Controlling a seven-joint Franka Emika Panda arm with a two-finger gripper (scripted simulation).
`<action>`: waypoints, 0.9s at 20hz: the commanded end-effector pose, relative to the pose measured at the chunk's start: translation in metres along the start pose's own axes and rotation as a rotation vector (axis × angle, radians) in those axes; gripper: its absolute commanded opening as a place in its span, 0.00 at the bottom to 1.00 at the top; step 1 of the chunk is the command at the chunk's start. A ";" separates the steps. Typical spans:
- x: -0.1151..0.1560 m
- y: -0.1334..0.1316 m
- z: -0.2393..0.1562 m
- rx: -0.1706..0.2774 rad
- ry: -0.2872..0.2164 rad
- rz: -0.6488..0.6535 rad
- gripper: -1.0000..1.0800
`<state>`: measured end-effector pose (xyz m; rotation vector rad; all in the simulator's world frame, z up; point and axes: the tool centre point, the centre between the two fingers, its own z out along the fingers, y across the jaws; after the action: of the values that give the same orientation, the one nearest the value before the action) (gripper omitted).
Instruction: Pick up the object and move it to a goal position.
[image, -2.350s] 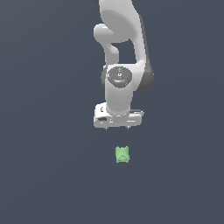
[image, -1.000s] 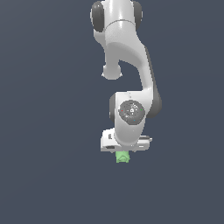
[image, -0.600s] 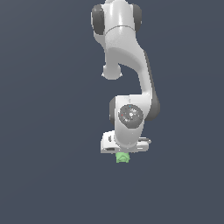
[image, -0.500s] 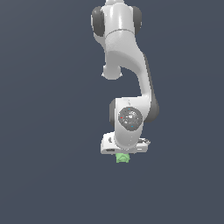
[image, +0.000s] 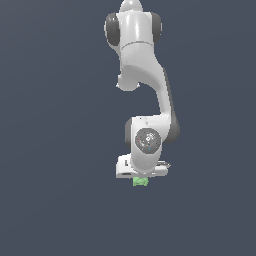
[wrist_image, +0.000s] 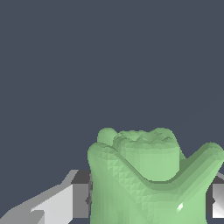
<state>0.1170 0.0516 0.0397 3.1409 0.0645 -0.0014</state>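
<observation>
Closing on the small light-green lumpy faceted object (image: 140, 182), white gripper (image: 141, 180) has dropped from above; fingers (wrist_image: 65, 202) now flank it, contact unclear, lift likely next.

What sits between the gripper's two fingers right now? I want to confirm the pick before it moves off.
The light-green object fills the gap between the fingers in the wrist view; nothing else lies there. The exterior view shows it directly under the gripper.
</observation>
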 end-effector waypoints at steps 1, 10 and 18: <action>0.000 0.000 -0.001 0.000 0.001 0.000 0.00; 0.000 0.000 -0.001 0.000 0.001 0.000 0.00; -0.005 -0.004 -0.012 0.000 0.001 0.000 0.00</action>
<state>0.1132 0.0543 0.0474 3.1408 0.0640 -0.0019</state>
